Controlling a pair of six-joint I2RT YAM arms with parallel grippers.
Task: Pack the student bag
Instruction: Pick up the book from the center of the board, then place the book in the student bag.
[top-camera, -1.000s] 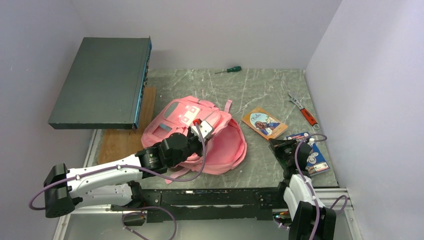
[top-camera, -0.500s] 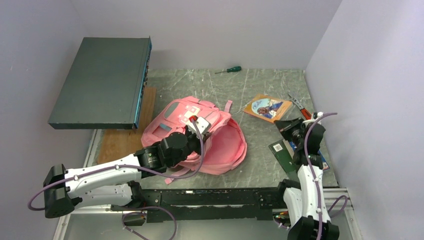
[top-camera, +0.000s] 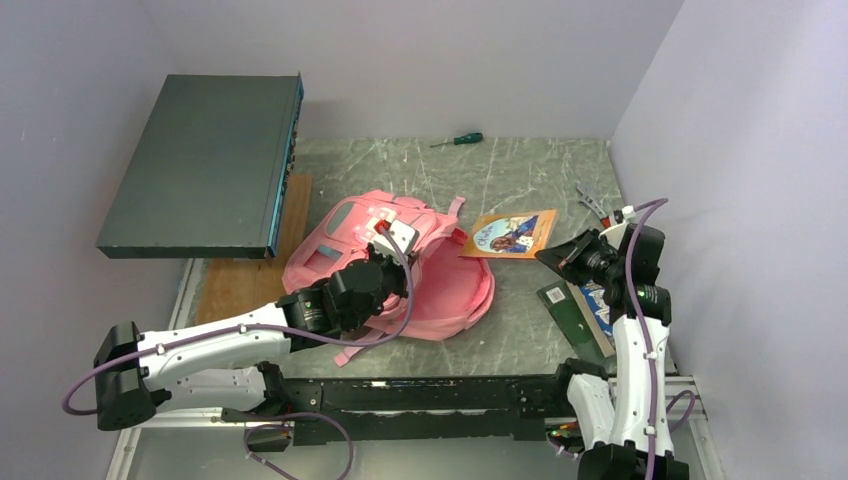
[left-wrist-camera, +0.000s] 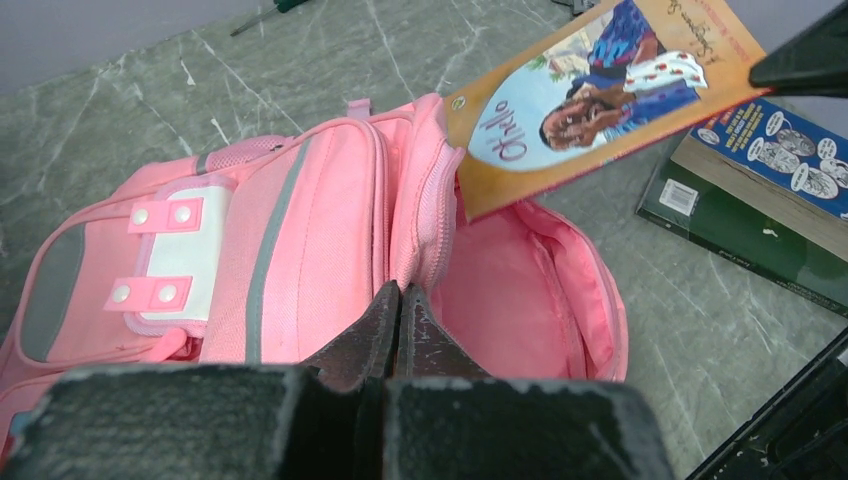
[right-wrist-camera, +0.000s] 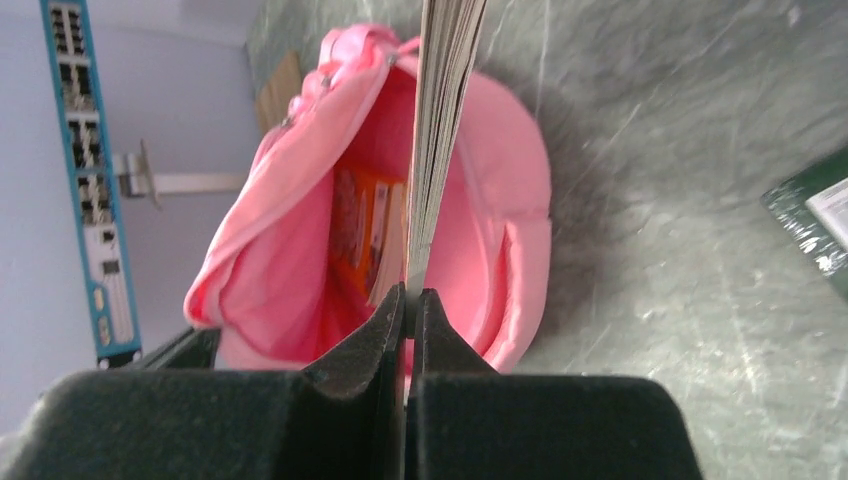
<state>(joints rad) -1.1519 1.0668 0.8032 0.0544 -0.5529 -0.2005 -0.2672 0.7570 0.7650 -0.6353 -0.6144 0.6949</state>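
Observation:
The student bag (top-camera: 450, 290) is a pink backpack lying in the middle of the table with its main compartment unzipped. My left gripper (top-camera: 405, 262) is shut on the bag's zipper rim (left-wrist-camera: 425, 230) and holds the opening up. My right gripper (top-camera: 548, 254) is shut on one edge of a thin orange book (top-camera: 508, 235) and holds it in the air. The book's far corner is at the bag's opening (left-wrist-camera: 520, 300). The right wrist view shows the book edge-on (right-wrist-camera: 445, 100) above the open bag (right-wrist-camera: 500, 200). Something orange (right-wrist-camera: 365, 230) lies inside the bag.
A green book (top-camera: 570, 312) with a blue book (top-camera: 598, 300) on it lies at the right front. Red-handled pliers (top-camera: 598, 208) and a green screwdriver (top-camera: 458, 140) lie further back. A dark flat box (top-camera: 200, 165) is raised at the left above a wooden board (top-camera: 245, 280).
My right gripper took the orange book off the table, lifted it and carried it left to the bag's opening. My left gripper raised the bag's rim a little.

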